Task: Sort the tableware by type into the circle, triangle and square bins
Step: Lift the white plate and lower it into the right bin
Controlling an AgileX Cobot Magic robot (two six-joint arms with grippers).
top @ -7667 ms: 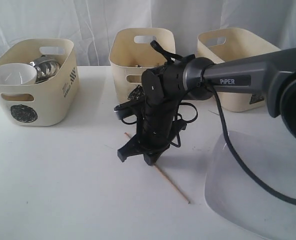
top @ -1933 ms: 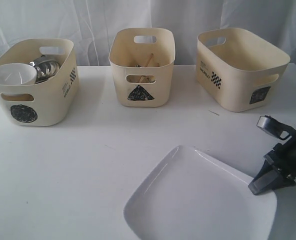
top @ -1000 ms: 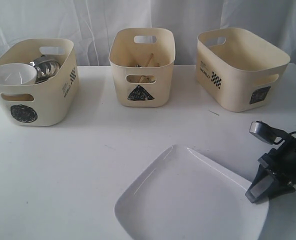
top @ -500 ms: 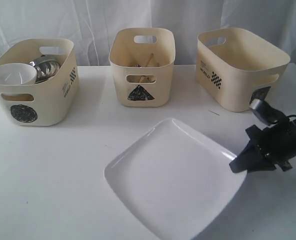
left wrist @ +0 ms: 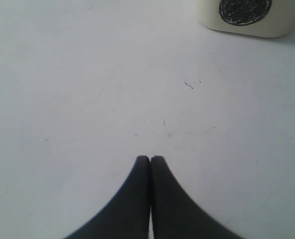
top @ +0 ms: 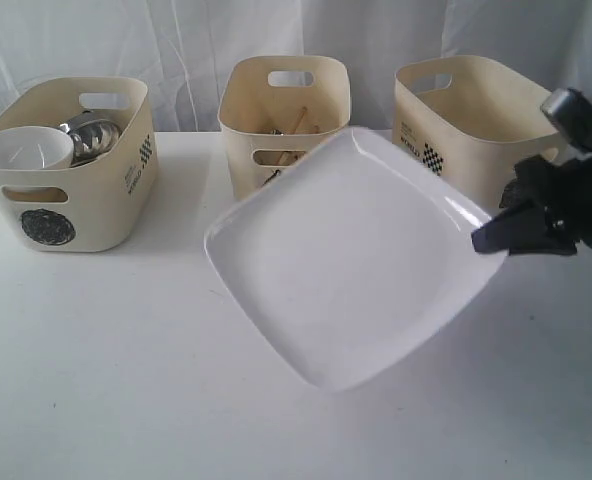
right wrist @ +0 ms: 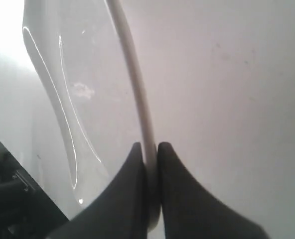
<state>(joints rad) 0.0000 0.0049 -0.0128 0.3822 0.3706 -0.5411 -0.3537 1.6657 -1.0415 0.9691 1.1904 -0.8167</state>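
Right gripper (right wrist: 150,147) clamped on plate (top: 346,250) rim, plate tilted above table (top: 126,380), left gripper (left wrist: 150,159) closed

left bin (top: 86,215): black circle sign (top: 47,227) | right bin (top: 466,170): checker mark (top: 433,159) (small print unreadable)

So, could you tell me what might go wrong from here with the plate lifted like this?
1. The right gripper pinches only the thin rim of the plate, so the tilted plate could swivel or slip out.
2. The plate looks about as wide as the bin on the right, so it may catch on that bin's rim.
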